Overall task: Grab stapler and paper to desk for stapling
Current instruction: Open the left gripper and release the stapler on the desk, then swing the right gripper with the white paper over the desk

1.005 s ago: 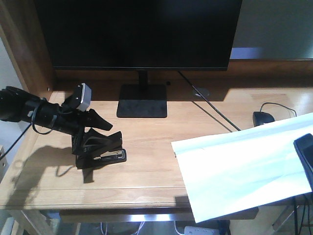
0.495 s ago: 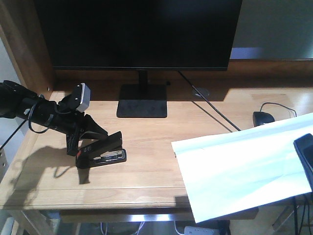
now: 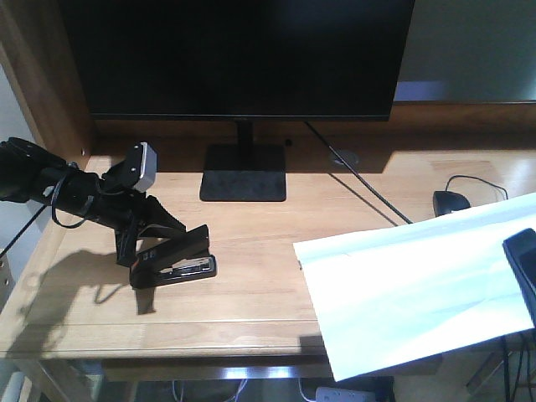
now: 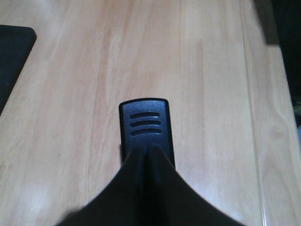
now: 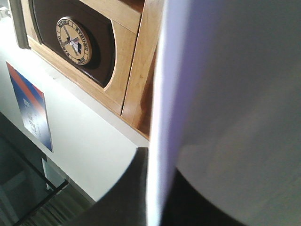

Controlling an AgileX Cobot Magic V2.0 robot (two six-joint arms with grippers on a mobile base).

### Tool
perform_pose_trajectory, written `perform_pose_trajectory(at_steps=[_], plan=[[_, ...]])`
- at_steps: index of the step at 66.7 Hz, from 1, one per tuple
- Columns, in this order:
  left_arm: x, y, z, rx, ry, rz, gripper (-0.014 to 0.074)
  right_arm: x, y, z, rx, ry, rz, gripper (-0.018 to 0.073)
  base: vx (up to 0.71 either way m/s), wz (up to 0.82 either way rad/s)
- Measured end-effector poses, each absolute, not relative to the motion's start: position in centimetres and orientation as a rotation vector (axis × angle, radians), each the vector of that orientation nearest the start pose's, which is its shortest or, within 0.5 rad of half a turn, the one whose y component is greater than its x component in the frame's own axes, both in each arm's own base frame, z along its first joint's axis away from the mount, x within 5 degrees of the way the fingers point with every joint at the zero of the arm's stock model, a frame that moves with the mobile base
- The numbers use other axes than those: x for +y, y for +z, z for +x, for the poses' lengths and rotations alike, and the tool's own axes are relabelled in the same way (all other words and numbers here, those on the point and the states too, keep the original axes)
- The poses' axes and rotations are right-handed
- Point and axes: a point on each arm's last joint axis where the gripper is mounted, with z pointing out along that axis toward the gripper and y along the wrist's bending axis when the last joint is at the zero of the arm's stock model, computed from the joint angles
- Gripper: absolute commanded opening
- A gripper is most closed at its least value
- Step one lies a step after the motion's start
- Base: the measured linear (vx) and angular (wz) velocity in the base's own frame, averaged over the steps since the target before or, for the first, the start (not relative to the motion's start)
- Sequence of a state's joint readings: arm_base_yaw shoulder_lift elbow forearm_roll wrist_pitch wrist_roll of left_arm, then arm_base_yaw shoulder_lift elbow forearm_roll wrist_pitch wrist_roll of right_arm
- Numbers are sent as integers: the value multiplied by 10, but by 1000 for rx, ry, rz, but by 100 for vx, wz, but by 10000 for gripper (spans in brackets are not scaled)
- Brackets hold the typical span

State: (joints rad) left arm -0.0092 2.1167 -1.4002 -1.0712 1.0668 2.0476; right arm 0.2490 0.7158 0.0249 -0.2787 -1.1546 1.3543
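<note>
Plainly, the stapler (image 3: 174, 261), matte black with a ribbed end, sits at lower left on the pale plank-grain worktop (image 3: 251, 310) with open wood all round it. The jaws of the left gripper (image 4: 146, 153) are pressed together at its rear. The front view shows the smooth white paper (image 3: 410, 285) overhanging the worktop's front edge at lower right, with the jaws of the right gripper (image 3: 521, 260) clamped on it.

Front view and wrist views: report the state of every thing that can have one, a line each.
stapler: lying base down on the desk.
paper: held up over the desk's right side, clamped in the jaws of the right gripper.
left gripper: at the stapler's rear end; shut.
monitor: screen dark.
mouse: resting on the desk, cable attached.
</note>
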Motion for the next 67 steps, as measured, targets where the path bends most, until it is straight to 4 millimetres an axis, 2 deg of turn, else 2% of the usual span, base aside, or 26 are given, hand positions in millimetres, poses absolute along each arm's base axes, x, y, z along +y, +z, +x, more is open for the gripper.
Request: perform_pose_trajectory(at_steps=[48, 57, 67], plan=[[-74, 158, 408, 1765, -707, 1546, -8, 45, 244, 95, 1158, 1456, 372, -9, 0, 0], [-74, 158, 408, 1765, -707, 1546, -8, 51, 242, 92, 1205, 1437, 277, -8, 0, 0], [-74, 158, 408, 1765, -707, 1546, -8, 68, 239, 93, 1414, 1399, 80, -8, 0, 0]])
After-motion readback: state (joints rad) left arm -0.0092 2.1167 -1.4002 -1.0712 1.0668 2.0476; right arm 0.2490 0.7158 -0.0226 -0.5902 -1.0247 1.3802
